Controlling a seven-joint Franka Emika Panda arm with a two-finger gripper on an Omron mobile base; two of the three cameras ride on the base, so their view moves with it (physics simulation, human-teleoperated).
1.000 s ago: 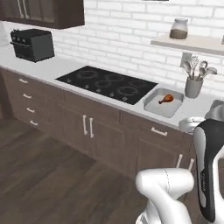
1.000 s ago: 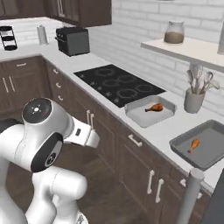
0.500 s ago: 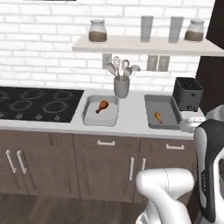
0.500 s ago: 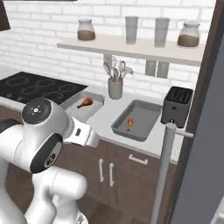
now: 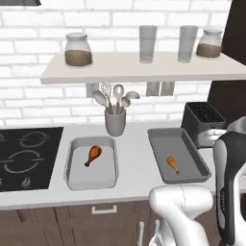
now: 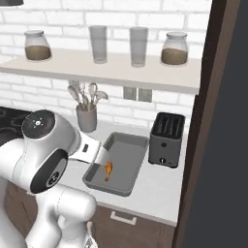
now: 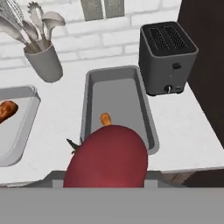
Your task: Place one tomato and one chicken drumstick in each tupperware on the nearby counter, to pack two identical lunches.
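The gripper is clamped on the tomato (image 7: 107, 157), held above the table's (image 5: 134, 168) near edge at the dark tray's (image 7: 144, 109) 6 o'clock. A drumstick (image 7: 105, 119) lies mid-tray. Released short, the tomato could miss the rim, roll off the table, or land on the drumstick.

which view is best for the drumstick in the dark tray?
Left base view: the drumstick lies whole in the dark tray. In the right base view the arm crowds it; in the hand view the tomato hides most of it.

Red tomato (image 7: 107, 157) held short of dark tupperware (image 7: 144, 118) containing one chicken drumstick (image 7: 105, 118).
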